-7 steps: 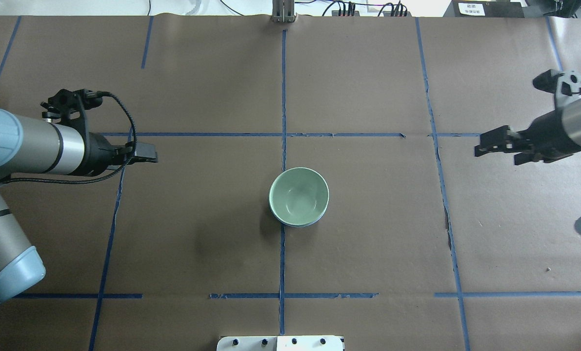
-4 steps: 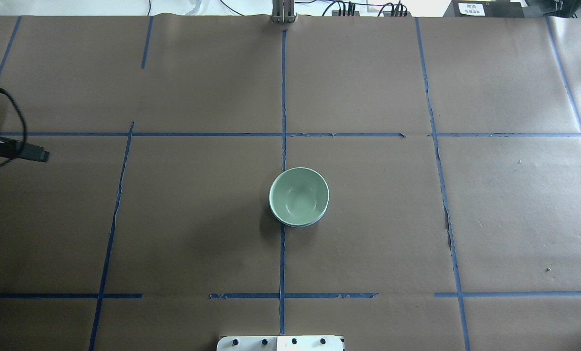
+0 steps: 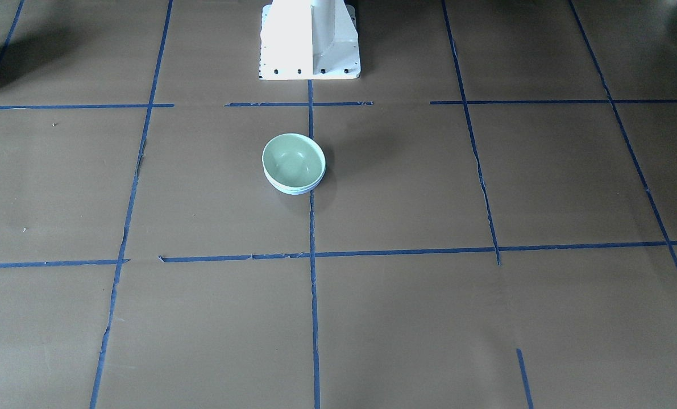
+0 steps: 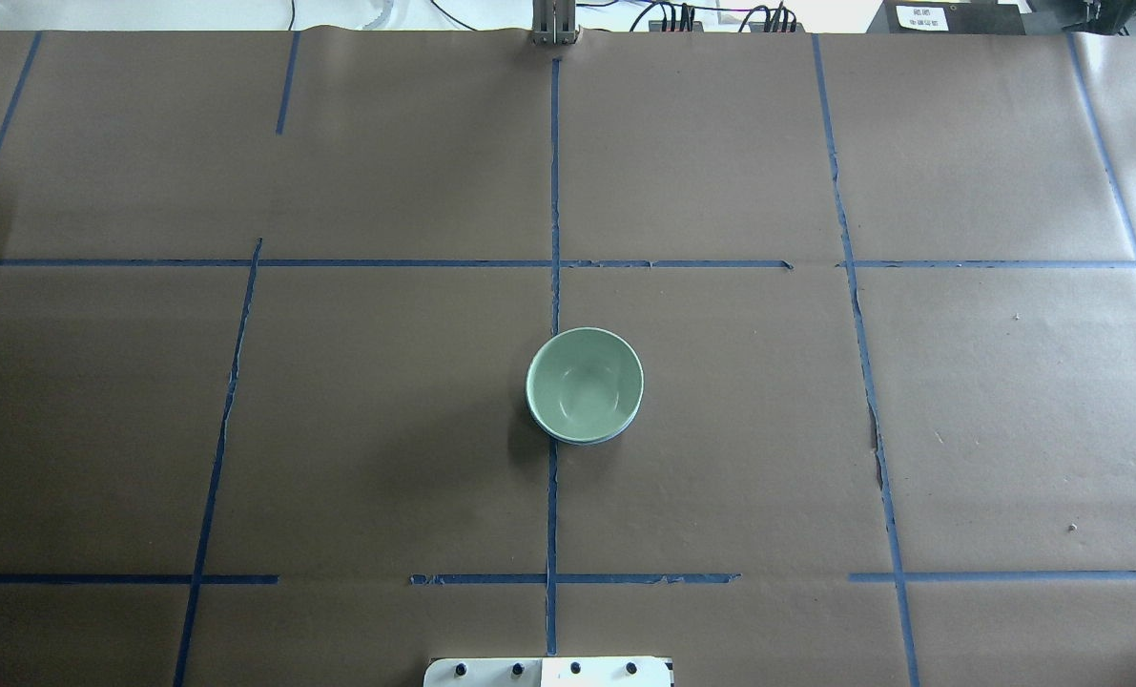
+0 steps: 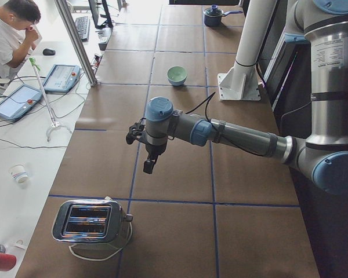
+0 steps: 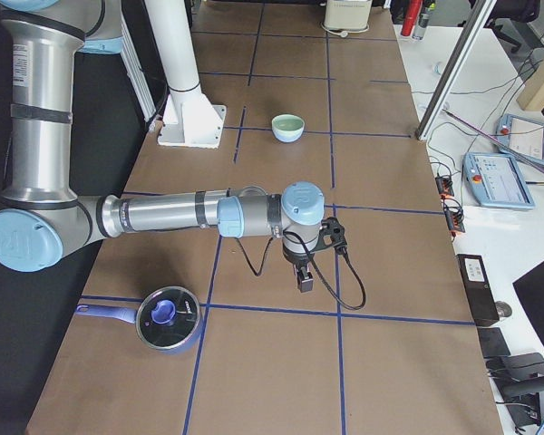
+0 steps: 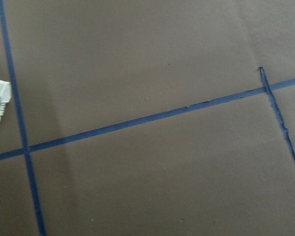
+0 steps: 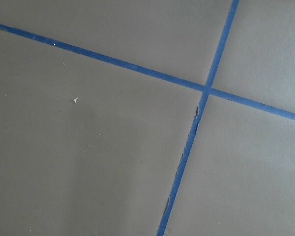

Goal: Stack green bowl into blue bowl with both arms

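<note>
Nesting mouth-up in blue bowl (image 4: 579,441), green bowl (image 4: 584,382) sits at bench (image 4: 339,429) centre, far from edges; left hand (image 5: 147,167) and right hand (image 6: 303,279) hang well clear, whether spread or pressed together I cannot tell

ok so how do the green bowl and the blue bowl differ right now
Colour: the green bowl is pale mint, the blue bowl periwinkle. Place: the green bowl sits nested inside the blue bowl, which rests on the table. Visibility: the green bowl's whole inside shows, while only a thin crescent of the blue bowl's rim peeks out. Both are round, upright and about equally wide.
</note>
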Tool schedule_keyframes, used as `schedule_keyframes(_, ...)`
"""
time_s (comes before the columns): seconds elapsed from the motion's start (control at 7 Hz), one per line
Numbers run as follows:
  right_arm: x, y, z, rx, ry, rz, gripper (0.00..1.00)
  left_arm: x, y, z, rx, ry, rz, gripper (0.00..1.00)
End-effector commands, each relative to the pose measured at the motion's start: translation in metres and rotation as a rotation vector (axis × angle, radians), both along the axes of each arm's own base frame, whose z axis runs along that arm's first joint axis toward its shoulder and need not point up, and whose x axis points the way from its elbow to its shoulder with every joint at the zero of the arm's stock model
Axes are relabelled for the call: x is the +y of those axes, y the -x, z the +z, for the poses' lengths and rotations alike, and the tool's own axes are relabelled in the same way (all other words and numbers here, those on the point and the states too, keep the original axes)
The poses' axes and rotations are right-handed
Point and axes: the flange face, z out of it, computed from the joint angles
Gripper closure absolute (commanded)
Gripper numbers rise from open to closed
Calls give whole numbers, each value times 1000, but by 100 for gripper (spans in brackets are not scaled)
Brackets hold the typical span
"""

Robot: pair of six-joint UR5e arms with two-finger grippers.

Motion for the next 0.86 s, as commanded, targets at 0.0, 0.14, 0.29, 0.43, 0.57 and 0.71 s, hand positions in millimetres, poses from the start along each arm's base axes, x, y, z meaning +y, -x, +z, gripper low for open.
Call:
schedule_keyframes(0.0,7,-4,12,11,15,-1,0,37,17,28,126,188,-5,0)
schedule_keyframes(0.14,9,-4,23,7,37,0,0,37,16,48,140,216,-3,0)
schedule_keyframes(0.29,8,-4,27,12,41,-3,0,36,18,42,140,175,-4,0)
schedule_keyframes(0.43,2,-3,35,6,57,-3,0,29,18,50,136,194,-14,0)
schedule_keyframes(0.57,1,-3,37,9,59,-4,0,25,18,49,125,207,-33,0)
schedule_keyframes(0.71,-3,-3,37,6,62,-1,0,29,21,52,93,212,-40,0)
